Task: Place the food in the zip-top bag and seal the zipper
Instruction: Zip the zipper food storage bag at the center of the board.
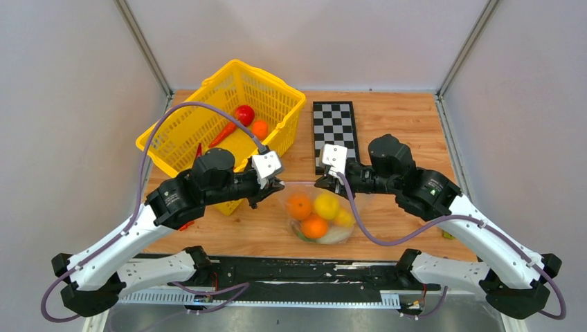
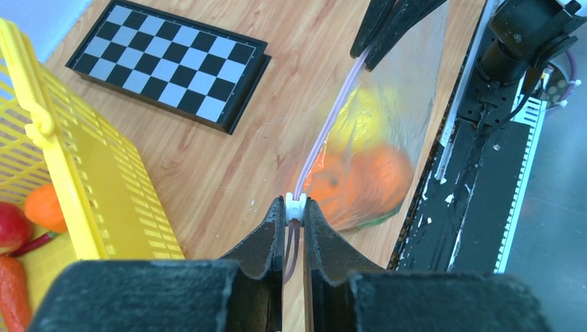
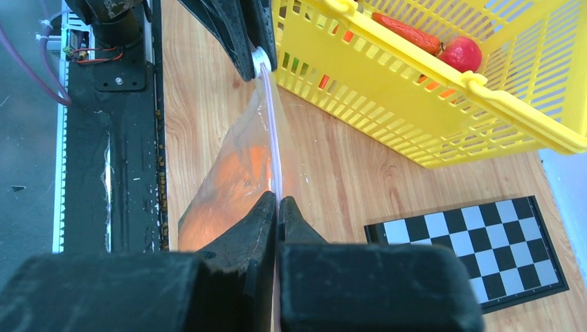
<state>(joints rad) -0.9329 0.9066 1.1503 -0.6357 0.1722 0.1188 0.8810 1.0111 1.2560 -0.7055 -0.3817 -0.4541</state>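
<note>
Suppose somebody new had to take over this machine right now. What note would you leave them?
Left gripper: jaws shut on the zipper at one end.
Right gripper: jaws shut on its other end.
Zip-top bag stretched between them; the food is inside.
A few toys lie in the yellow basket.
Done: several pieces bagged.
Left: finish sealing (whether the strip is closed all along cannot be told), then let go.

The food (image 2: 360,173) blurs behind the crinkly zip-top bag (image 2: 415,104); one end of the zipper (image 3: 271,138) vanishes between the closed fingers of the right gripper (image 3: 278,202).
</note>
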